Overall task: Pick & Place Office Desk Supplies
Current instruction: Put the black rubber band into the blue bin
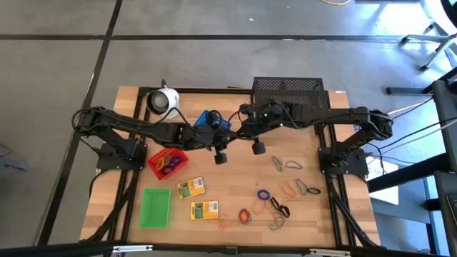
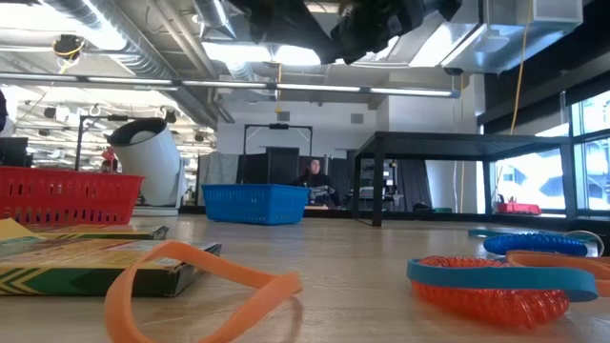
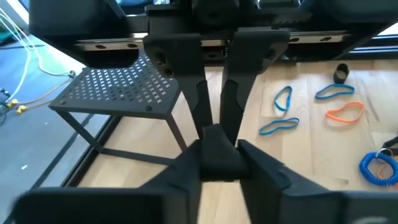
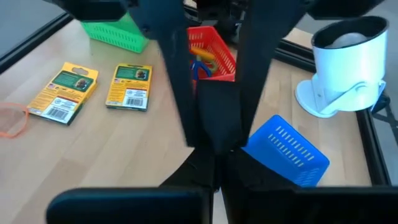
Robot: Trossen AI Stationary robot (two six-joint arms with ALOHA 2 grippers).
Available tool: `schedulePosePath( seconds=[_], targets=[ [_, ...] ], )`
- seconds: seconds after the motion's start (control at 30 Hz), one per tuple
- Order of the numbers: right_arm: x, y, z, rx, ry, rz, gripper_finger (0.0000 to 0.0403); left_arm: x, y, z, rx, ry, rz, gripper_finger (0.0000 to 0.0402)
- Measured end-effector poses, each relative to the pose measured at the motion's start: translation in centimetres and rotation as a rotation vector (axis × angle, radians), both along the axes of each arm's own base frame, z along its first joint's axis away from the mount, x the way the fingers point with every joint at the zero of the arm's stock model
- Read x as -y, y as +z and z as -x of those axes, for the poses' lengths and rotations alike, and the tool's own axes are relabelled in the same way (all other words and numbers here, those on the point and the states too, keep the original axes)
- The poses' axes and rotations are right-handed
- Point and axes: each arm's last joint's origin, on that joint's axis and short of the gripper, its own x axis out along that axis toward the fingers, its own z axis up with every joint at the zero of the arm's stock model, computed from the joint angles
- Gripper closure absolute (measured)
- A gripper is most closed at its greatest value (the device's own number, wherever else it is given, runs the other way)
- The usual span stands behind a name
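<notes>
Between the red tray (image 1: pixel 167 163) and the scattered loops (image 1: pixel 285 187), both grippers hover empty: the left gripper (image 1: pixel 220 157) narrow, the right gripper (image 1: pixel 258 148) shut, poised for sorting.

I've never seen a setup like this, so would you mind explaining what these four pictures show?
Two dark robot arms work over a wooden table. One picture looks straight down, one looks level across the tabletop, and two come from wrist cameras. The left gripper and right gripper hang close together mid-table; the right is shut, and I see nothing held. Below lie a red tray, green tray, blue tray, two yellow-green boxes, coloured loops, a white round object and a black mesh rack.
</notes>
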Motion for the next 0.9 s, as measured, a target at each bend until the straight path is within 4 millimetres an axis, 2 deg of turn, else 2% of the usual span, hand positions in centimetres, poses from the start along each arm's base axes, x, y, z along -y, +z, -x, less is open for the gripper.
schedulePosePath(
  seconds=[0.1,0.17,0.33,0.53,0.73,0.9],
  targets=[
    [0.0,-0.1,0.0,-0.007,-0.005,-0.001,0.0385,0.1,0.0,0.0,0.004,0.0,0.015,0.0375],
    [0.0,-0.1,0.1,-0.015,-0.016,-0.014,0.0385,0.1,0.0,0.0,0.014,0.009,0.037,0.0393],
    [0.0,0.0,0.2,-0.026,-0.038,-0.043,0.0372,0.1,0.0,0.0,0.03,0.037,0.072,0.0395],
    [0.1,0.6,0.9,-0.027,-0.072,-0.021,0.0307,-0.3,-0.2,0.1,0.028,0.071,0.117,0.0397],
    [0.1,3.0,3.4,0.002,-0.176,0.053,0.024,-1.5,-1.1,0.3,-0.031,0.147,0.161,0.0397],
    [-0.3,5.3,6.5,0.019,-0.201,0.014,0.0219,-3.8,-2.9,0.1,-0.1,0.283,0.226,0.0397]
  ],
)
